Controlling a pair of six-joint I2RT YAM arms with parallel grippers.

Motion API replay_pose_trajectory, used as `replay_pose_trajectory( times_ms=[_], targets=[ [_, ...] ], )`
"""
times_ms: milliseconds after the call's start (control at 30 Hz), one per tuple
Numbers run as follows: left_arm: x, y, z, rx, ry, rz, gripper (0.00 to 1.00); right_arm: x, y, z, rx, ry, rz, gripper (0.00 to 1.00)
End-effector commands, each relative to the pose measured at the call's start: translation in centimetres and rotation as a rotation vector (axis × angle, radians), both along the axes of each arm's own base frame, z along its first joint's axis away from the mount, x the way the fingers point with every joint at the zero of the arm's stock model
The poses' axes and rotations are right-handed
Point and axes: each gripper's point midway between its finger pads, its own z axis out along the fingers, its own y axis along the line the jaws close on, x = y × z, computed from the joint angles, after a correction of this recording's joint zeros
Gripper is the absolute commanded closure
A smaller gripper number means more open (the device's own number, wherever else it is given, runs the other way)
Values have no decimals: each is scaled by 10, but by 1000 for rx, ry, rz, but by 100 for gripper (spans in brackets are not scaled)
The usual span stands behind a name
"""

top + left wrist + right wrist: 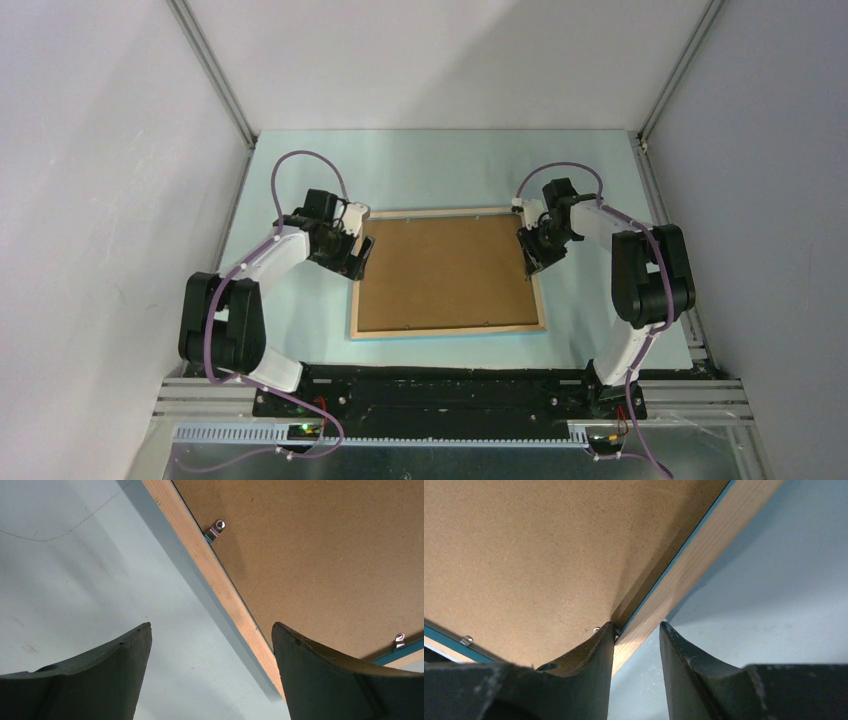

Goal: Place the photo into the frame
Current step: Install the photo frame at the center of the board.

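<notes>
- Black moulded fingers [574, 680] of the right gripper [636, 626] fill the foot of its wrist view and stand narrowly apart. The inner one sits over the backing board [534, 545] beside a small metal clip [596, 629], and the outer one hangs over the table [774, 605].
- Between them runs the right rail of the frame [704, 545]. A sliver of table shows between the rail and the outer finger, so we see no clamp on it.
- Our left gripper [210, 630] has its jaws wide apart and holds nothing. It straddles the opposite rail near its middle, one finger above the table and the other above the board.
- We find the frame lying face down in the middle of the table, its pale, straight-grained wood back turned up. Its blue front shows only as a thin line along the inner edge.
- We judge it lies this way so the back can be loaded and fastened, with an arm at each side rail to steady it or work the clips.
- Within the frame the board lies flat: matte brown fibreboard, finely speckled. The clips are small bright metal tabs.
- We cannot see the photo anywhere. If it is in place, the board hides it.
</notes>
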Motion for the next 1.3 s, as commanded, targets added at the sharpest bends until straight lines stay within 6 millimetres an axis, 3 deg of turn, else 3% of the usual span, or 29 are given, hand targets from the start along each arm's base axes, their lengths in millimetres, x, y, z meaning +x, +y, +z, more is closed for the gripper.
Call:
replay_pose_trajectory(
  times_ms=[0,700,1267],
  targets=[
    [13,-2,10,-2,-50,10,6,7,-8,3,-40,-35,55,59],
    [15,0,11,6,-54,12,6,-3,-14,-7,-46,-11,233,59],
    [15,1,13,11,-64,15,6,-8,-21,-14,-39,6,309,52]
  ],
)
